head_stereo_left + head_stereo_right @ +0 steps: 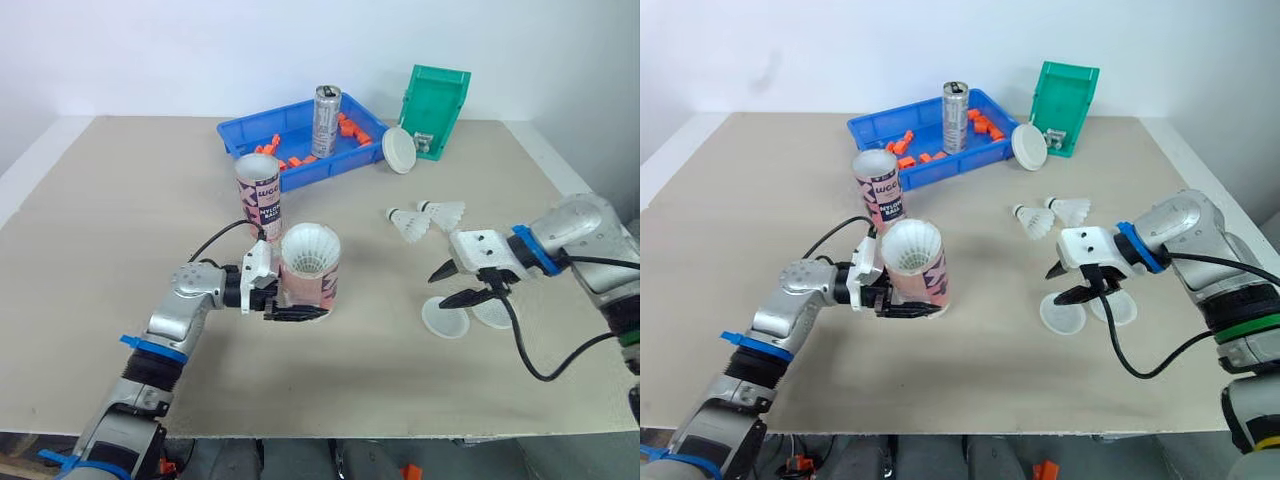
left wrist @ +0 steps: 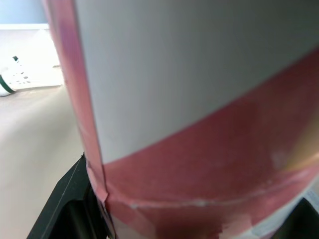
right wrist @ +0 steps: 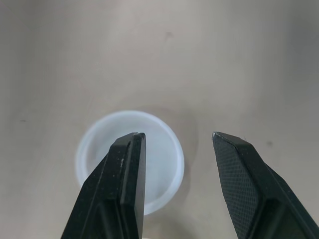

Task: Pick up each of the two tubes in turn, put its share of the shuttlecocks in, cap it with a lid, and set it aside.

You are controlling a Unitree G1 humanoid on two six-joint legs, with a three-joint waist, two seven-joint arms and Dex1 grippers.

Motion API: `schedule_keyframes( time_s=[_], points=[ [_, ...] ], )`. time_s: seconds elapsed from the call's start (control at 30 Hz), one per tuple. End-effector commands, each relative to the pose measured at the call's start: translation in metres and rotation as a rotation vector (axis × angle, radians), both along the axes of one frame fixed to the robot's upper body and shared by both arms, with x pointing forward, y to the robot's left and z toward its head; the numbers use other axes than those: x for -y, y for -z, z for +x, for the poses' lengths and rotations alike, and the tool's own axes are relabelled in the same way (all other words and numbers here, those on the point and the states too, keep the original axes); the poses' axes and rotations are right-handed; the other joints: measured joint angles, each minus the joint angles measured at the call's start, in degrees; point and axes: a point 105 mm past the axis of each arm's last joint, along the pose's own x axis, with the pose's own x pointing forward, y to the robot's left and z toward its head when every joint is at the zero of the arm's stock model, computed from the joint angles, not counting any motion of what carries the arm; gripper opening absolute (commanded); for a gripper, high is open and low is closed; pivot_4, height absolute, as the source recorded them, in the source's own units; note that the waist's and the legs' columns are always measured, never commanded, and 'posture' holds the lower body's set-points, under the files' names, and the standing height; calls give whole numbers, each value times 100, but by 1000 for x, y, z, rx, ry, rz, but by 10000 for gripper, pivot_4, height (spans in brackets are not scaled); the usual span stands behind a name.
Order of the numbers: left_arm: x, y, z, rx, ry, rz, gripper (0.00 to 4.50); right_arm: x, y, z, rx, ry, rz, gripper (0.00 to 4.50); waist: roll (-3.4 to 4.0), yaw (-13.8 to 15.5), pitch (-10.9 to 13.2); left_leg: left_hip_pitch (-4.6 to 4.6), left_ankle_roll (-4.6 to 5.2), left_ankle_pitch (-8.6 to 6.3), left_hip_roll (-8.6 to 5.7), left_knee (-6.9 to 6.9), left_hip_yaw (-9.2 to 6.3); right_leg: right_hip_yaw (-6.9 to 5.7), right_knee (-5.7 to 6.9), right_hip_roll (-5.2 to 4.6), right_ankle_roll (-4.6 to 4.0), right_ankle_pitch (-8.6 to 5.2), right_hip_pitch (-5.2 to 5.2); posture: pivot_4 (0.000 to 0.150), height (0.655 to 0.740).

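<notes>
**Supervisor:** Where was the tube at that moment?

**Operator:** I had the pink-and-white tube (image 1: 310,278) in the left gripper (image 1: 300,313), around the middle of the table (image 1: 120,220) and a little toward its near edge. The black fingers (image 2: 65,199) were clamped on either side of it, low on its wall. Its mouth was open and leaned slightly toward me, with a white shuttlecock (image 1: 308,250) showing inside. I could not tell whether its base touched the table.

**Supervisor:** And the other tube?

**Operator:** The second tube (image 1: 259,195) stood upright just behind the first, toward the far edge, uncapped and apart from both grippers.

**Supervisor:** What about your right side?

**Operator:** The right gripper (image 3: 177,137) hung with its fingers partly open, holding nothing. It was over a white lid (image 3: 159,154) lying flat toward the right edge, one fingertip above the lid and the other above bare table. Another lid (image 1: 492,313) lay just beside that one, nearer the right edge.

**Supervisor:** Anything loose?

**Operator:** Two shuttlecocks (image 1: 408,222) lay on their sides between those lids and the far edge. At the far edge sat a blue tray (image 1: 320,172) with orange pieces (image 1: 350,127) and a can (image 1: 326,120) standing in it. A green bin (image 1: 435,105) stood to its right, and a third lid (image 1: 398,150) was propped on edge between them.
</notes>
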Motion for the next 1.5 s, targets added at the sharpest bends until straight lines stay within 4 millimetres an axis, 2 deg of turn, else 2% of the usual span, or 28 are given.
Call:
schedule_keyframes(
  time_s=[0.03, 0.2, 0.43, 0.67, 0.83, 0.87, 1.07, 1.17, 1.27, 1.4, 1.47, 1.5],
  points=[
    [9, 8, 0, 10, -1, -3, 30556, 2, -5, 7, 0, -10, -52, 23376, 0, -1, 0, 0, 0, 0, -1, 3, 4, 5, 0, 0, 2, 1, 0, 1500, 7400],
    [12, 24, -1, -15, -6, 20, 30556, 3, -2, 10, -14, -7, -76, 23376, 0, 11, 0, -5, 0, 0, -12, 2, 7, 22, -1, -1, 15, -2, -1, 1500, 7400],
    [5, 46, -7, -93, -3, 74, 30556, 14, 9, 6, -46, -14, -137, 23376, 3, 12, -3, 2, -1, -1, -16, 0, 7, 26, -2, -4, 16, -7, 6, 1500, 7400],
    [4, 47, -7, -107, -16, 65, 30556, 16, 21, 8, -58, -19, -174, 23376, 8, -14, -10, 22, -1, -1, -15, -1, 10, 28, -2, -3, 15, -6, 22, 1500, 7400],
    [3, 46, -5, -106, -26, 62, 30556, 4, 17, 10, -49, -46, -124, 1917, 7, -85, -10, 64, -3, -2, -15, -8, 11, 29, -9, -4, 13, -12, 72, 1500, 7400],
    [3, 46, -5, -106, -27, 63, 30556, 1, 15, 10, -46, -50, -112, 754, 7, -92, -10, 66, -3, -2, -15, -9, 10, 29, -9, -4, 13, -12, 74, 1500, 7400],
    [3, 44, -1, -104, -34, 57, 30556, -21, 2, 2, -46, -100, -17, 754, 8, -121, -10, 67, -2, -2, -16, -14, 10, 30, -9, -4, 13, -12, 75, 1500, 7400],
    [4, 43, -1, -105, -28, 55, 30556, -35, -11, -4, -33, -139, 40, 754, 8, -122, -10, 67, -2, -2, -16, -15, 9, 30, -9, -4, 13, -12, 75, 1500, 7400],
    [5, 44, -1, -109, -19, 60, 30556, -48, -33, -4, 17, -169, 98, 754, 8, -122, -10, 67, -3, -2, -18, -14, 9, 31, -9, -5, 14, -12, 76, 1500, 7400],
    [4, 46, -2, -126, 0, 79, 30556, -84, -105, -12, 181, -299, 243, 754, 20, -128, -8, 67, -3, -2, -20, -14, 14, 35, -9, -7, 17, -10, 71, 1500, 7400],
    [2, 48, -3, -137, 10, 94, 30556, -98, -124, -20, 216, -363, 275, 754, 20, -134, -8, 68, -2, -2, -19, -18, 12, 34, -9, -6, 16, -10, 69, 1500, 7400],
    [0, 50, -6, -161, 33, 115, 30556, -113, -137, -30, 245, -439, 293, 754, 20, -137, -10, 69, -3, -2, -19, -24, 9, 32, -9, -5, 13, -12, 69, 1500, 7400]
  ],
)
